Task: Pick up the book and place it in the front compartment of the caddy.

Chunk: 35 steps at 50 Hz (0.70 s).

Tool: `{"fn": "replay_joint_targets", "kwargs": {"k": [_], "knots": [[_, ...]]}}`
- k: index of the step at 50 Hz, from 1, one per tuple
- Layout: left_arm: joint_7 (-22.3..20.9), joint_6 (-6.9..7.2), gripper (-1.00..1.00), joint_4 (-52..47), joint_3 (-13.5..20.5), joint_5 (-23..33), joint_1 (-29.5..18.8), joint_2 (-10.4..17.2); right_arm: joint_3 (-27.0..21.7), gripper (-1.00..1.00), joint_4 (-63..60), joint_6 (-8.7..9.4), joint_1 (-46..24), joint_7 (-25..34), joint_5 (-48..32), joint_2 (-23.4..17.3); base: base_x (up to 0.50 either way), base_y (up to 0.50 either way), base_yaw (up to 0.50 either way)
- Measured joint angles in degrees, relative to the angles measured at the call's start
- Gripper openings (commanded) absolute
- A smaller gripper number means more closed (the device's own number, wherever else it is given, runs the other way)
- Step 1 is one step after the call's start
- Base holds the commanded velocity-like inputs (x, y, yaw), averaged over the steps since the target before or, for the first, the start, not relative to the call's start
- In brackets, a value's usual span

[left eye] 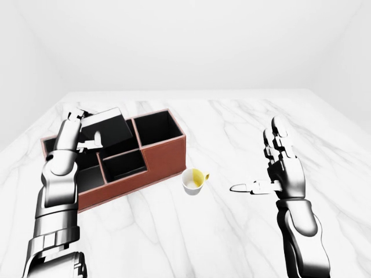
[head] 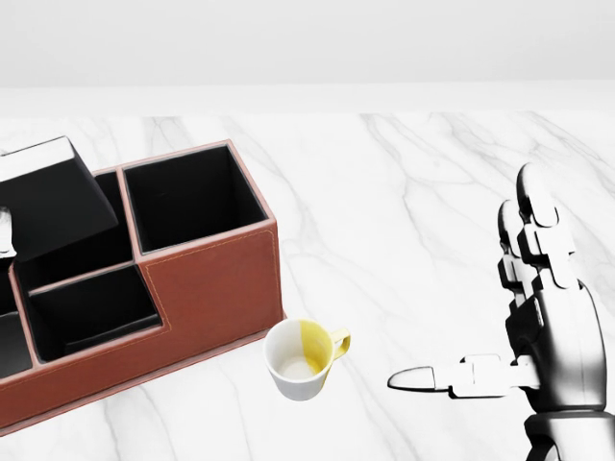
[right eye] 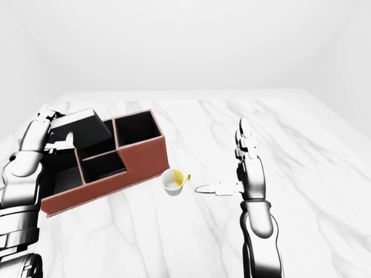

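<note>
The black book (left eye: 108, 130) is tilted and held above the left-hand compartments of the red-brown caddy (left eye: 166, 160). My left hand (left eye: 86, 126) is shut on the book's left edge, thumb on its near face. In the head view only the book (head: 50, 195) and a sliver of that hand at the left edge show. The caddy's black-lined compartments (head: 190, 197) hold nothing that I can see. My right hand (left eye: 258, 156) stands open to the right of the caddy, fingers up and thumb pointing left, holding nothing.
A white mug with a yellow inside (head: 300, 359) stands upright on the marble tabletop (head: 404, 211) just right of the caddy's near corner, between the caddy and my right thumb. White walls rise beyond the table.
</note>
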Motion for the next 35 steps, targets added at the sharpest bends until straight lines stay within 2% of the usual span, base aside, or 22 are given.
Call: {"fn": "replay_joint_targets", "kwargs": {"k": [10,16,22,35], "knots": [[0.5,0.0,-0.96,0.6,-1.3,1.2,-1.5,-1.1,-0.2,0.98,0.4,0.0,0.4,0.1,0.1,0.0,0.0,0.0,0.0],[0.7,-0.57,-0.95,1.6,-1.5,2.3,-2.4,-1.3,-0.4,0.99,0.5,0.0,0.6,0.1,0.3,0.0,0.0,0.0,0.0],[0.2,-1.92,-0.95,3.6,-1.5,2.7,-3.6,-1.0,-0.5,0.99,0.5,0.0,0.8,0.2,0.3,0.0,0.0,0.0,-0.01],[5.4,-5.77,-0.95,10.7,-3.3,4.5,-5.0,-1.2,-0.6,0.99,0.0,0.0,1.3,0.3,0.3,0.1,0.0,0.0,0.0]]}}
